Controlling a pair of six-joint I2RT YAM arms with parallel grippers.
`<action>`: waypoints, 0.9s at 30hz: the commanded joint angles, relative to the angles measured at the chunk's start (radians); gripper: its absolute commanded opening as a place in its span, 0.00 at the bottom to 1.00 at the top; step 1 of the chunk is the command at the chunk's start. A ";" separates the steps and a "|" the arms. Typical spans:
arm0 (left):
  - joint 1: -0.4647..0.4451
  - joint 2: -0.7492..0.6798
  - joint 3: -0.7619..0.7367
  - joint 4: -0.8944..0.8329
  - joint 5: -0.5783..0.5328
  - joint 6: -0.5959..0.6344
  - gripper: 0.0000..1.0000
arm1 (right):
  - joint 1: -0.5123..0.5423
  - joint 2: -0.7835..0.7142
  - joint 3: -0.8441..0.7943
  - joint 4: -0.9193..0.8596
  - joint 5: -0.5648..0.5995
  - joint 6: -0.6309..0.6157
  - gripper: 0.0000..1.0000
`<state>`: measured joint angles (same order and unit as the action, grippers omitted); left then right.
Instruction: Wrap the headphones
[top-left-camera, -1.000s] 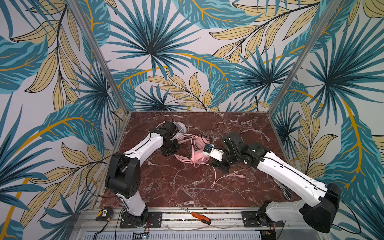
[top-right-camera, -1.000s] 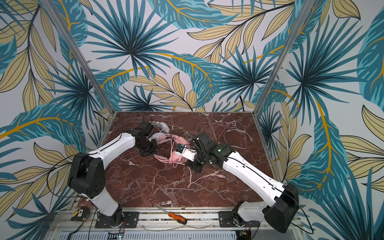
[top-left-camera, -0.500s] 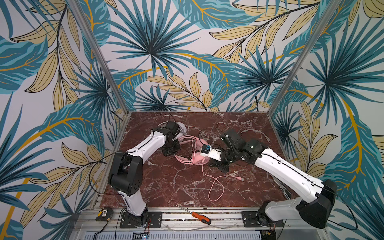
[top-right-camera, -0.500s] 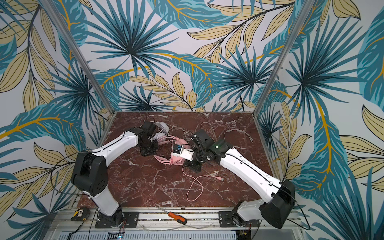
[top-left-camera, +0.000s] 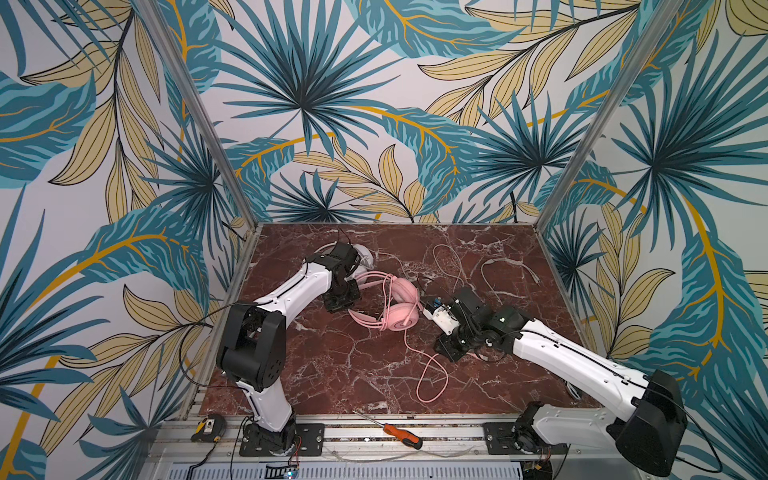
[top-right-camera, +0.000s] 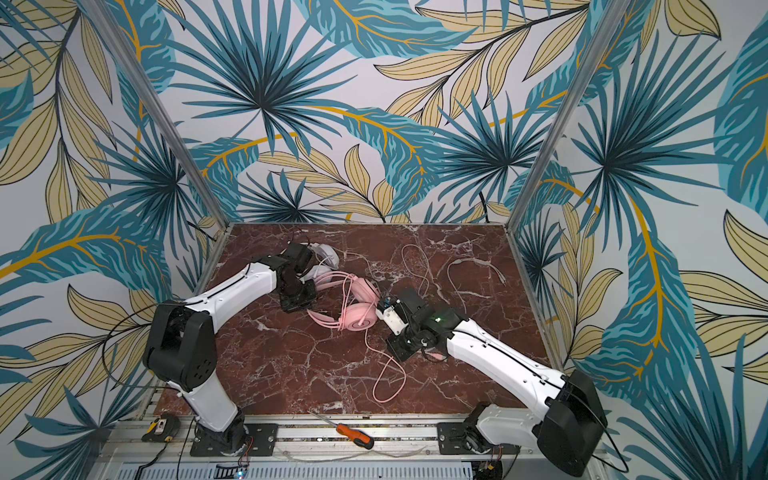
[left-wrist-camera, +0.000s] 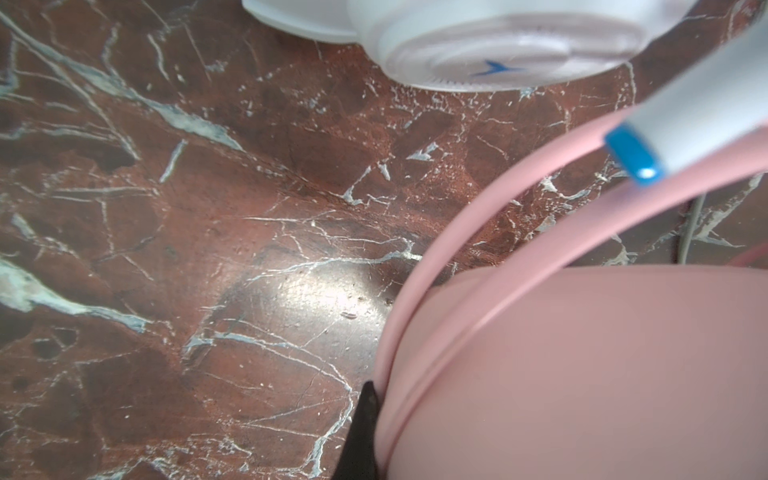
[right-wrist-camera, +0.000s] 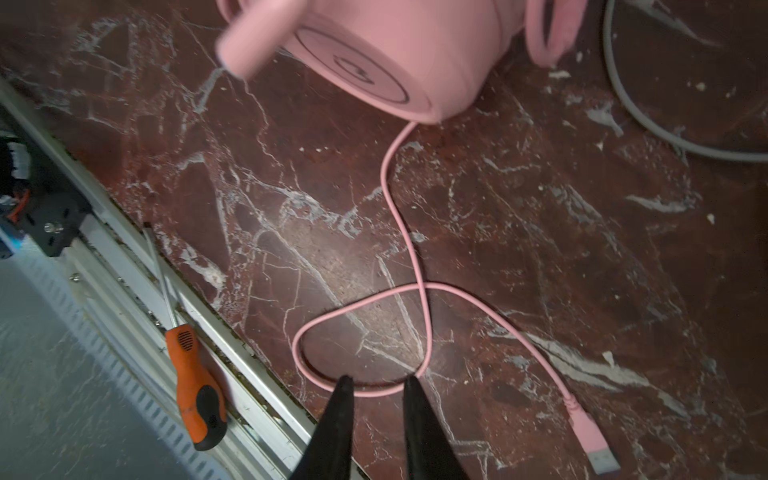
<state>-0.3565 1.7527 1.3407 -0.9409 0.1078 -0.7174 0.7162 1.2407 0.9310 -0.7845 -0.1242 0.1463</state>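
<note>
Right gripper (right-wrist-camera: 376, 380): its two black fingers are parted by a narrow gap with nothing between them, and they are poised just over a loop of the thin pink cable (right-wrist-camera: 390, 187).
Pink cable: it is led from the nearer earcup toward the worktop's front edge, crosses itself in a loop there, and ends in a flat pink plug (right-wrist-camera: 590, 436) lying free. A few strands are seen across the headband, so some turns are judged already laid.
Left gripper (top-left-camera: 347, 303): it is closed tight. In the left wrist view one black fingertip is pressed against the headband, which appears to be clamped.
Pink over-ear headset with round padded earcups (top-left-camera: 401, 307): it lies about the middle of the red marble worktop (top-left-camera: 332, 374).
White over-ear headset (top-left-camera: 365, 257): it lies near the back-left corner, partly hidden by the left arm.
Long white cable (top-left-camera: 490, 270): it is strewn loose toward the back-right corner.
Step in hand: the pink cable is judged to be partway wound, with the headset steadied and no cable gripped.
Next move: the open fingers need to be lowered to the stone, closed on the loop and carried round the headband with the slack kept taut.
</note>
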 joint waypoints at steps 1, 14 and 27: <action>0.003 0.004 0.029 0.016 0.026 0.002 0.00 | 0.002 0.006 -0.058 -0.009 0.097 0.190 0.27; 0.013 -0.004 0.007 0.016 0.022 -0.001 0.00 | 0.009 0.208 -0.115 0.060 0.050 0.280 0.38; 0.027 -0.012 -0.007 0.016 0.018 -0.002 0.00 | 0.045 0.391 -0.082 0.043 0.059 0.299 0.29</action>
<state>-0.3382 1.7603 1.3396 -0.9413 0.0986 -0.7177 0.7509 1.5806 0.8528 -0.7242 -0.0700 0.4397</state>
